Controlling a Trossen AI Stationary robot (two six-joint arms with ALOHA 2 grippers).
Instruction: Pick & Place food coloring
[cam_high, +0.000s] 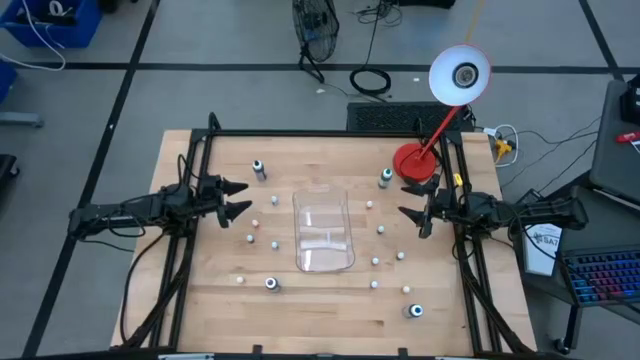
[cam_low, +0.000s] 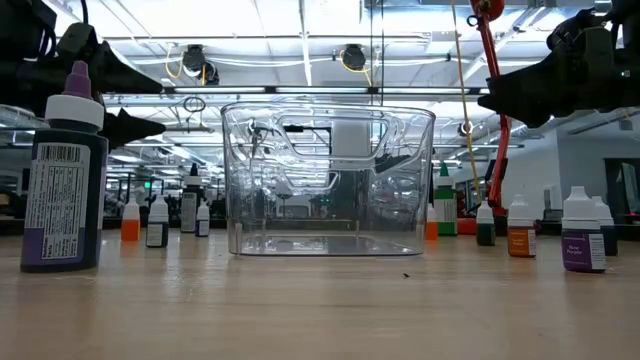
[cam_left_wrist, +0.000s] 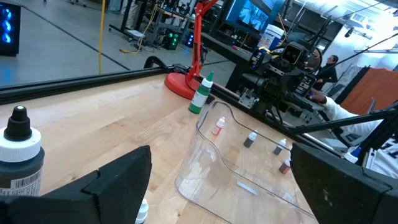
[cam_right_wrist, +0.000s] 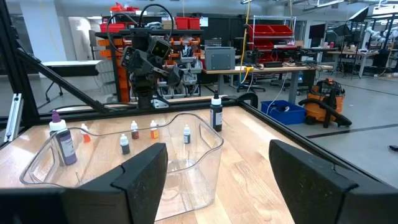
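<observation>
The clear rectangular plastic tray (cam_high: 323, 235) stands empty in the middle of the pale wooden worktop (cam_high: 200, 300), with its long axis running from the far edge toward the near edge. The food coloring – many tiny bottles with white, green or dark caps – is scattered around it, and none is inside yet, so the task seems to be at its very start.

The left end effector (cam_high: 240, 198) hovers above the left side of the worktop, its two dark fingers spread wide and holding nothing. The right end effector (cam_high: 410, 203) hovers on the right side, also spread and empty. Both point inward at the tray, one facing the other.

The relation that matters for the coming move: the bottles stand upright, so their long axis is vertical, and a grasp from the side or from above across the narrow body seems suitable. For the left arm the nearest candidates are the dark bottle with a white cap (cam_high: 259, 169), toward the far edge from its fingers, and the small bottles (cam_high: 249, 239) just toward the near edge. For the right arm the green-capped bottle (cam_high: 385, 179) near the red lamp base (cam_high: 412, 160) is close by, toward the far edge, and several small bottles (cam_high: 380, 231) lie between its fingers and the tray.

More bottles lie on the right half – the right arm is probably nearer to most of the work
</observation>
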